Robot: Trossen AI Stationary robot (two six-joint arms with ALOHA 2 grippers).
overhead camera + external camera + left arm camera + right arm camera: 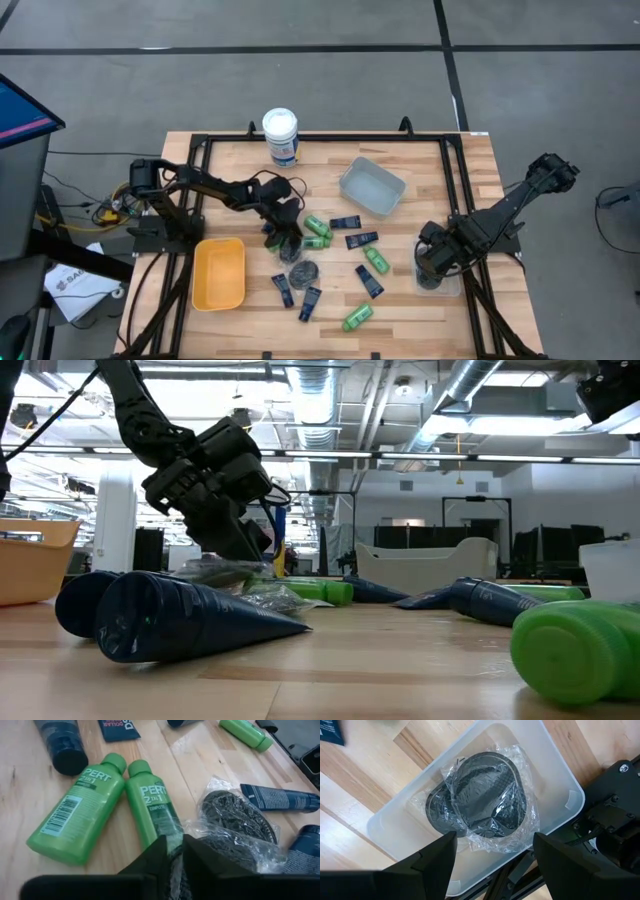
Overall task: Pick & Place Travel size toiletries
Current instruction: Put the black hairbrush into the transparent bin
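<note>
The left pincer is down at the middle of the tabletop, its two dark fingers drawn close together and pinching the crinkled clear wrap at the edge of a round dark grey tin; whether the grip is firm enough to carry the tin cannot be told. The tin lies just ahead of the fingertips, flat on the wood, and just beside the fingers lie two green bottles side by side, touching each other, caps pointing away from the pincer. More toiletries are scattered on the wood around it: flat navy tubes and further green bottles, with another grey tin just past the pincer toward the front edge. A yellow tray sits near the left arm's side, a clear tub farther back, and a tall white canister at the rear edge. The right pincer hovers with its fingers spread wide, holding nothing, over a small clear container on the right side of the tabletop; inside that container lie two wrapped grey tins, directly below and between the open fingers, not touched by them.
</note>
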